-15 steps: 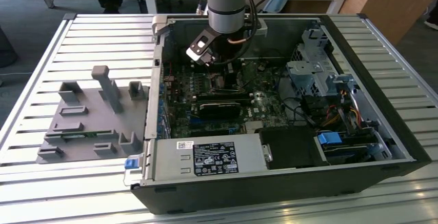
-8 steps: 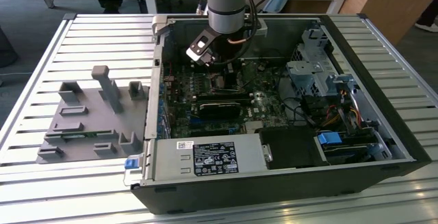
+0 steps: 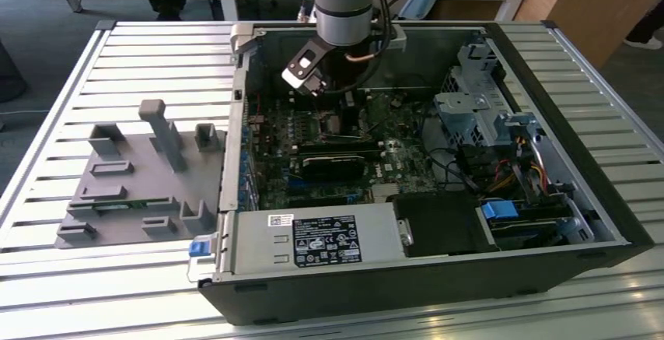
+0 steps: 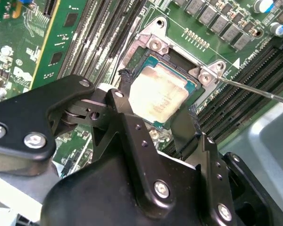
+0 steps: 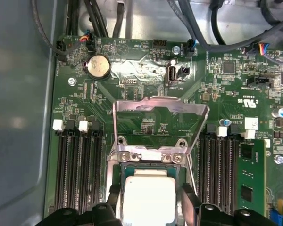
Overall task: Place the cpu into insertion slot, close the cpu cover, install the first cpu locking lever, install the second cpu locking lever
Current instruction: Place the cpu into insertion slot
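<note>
Gripper point(image 4: 155, 101) open over cpu point(image 4: 158, 94), fingers point(image 5: 114, 195) beside two opposite edges. Cpu lies flat inside insertion slot point(image 4: 154, 44) on green motherboard point(image 5: 217, 94). Cpu cover point(image 5: 160, 104) hinged up, standing open just beyond slot. Open computer case point(image 3: 415, 278) rests on slatted table point(image 3: 155, 52).

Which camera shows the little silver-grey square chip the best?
The second wrist view: the pale silver-grey square chip lies nearly whole in its metal-rimmed socket. In the first wrist view the chip is partly cut off at the picture's edge. In the exterior view it is too small to tell.
</note>
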